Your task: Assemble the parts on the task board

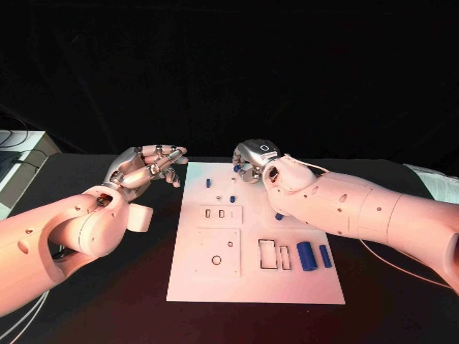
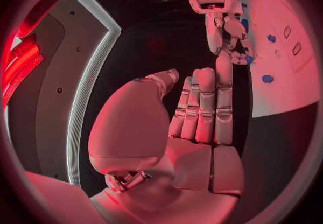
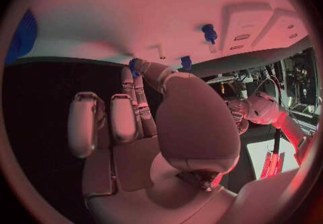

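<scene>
The right hand [image 1: 257,162] hung over the far end of the board [image 1: 252,287], its fingers [image 3: 138,81] curled down around a small blue part [image 3: 134,65] at their tips; whether it truly gripped the part could not be told. The left hand [image 1: 145,166] hovered just off the board's left edge, fingers straight and together, holding nothing. More blue parts stood nearby on the board, one peg [image 1: 209,183] upright, and two blue cylinders [image 1: 307,256] lay side by side nearer the robot. The board rested on the black tabletop [image 1: 105,301].
</scene>
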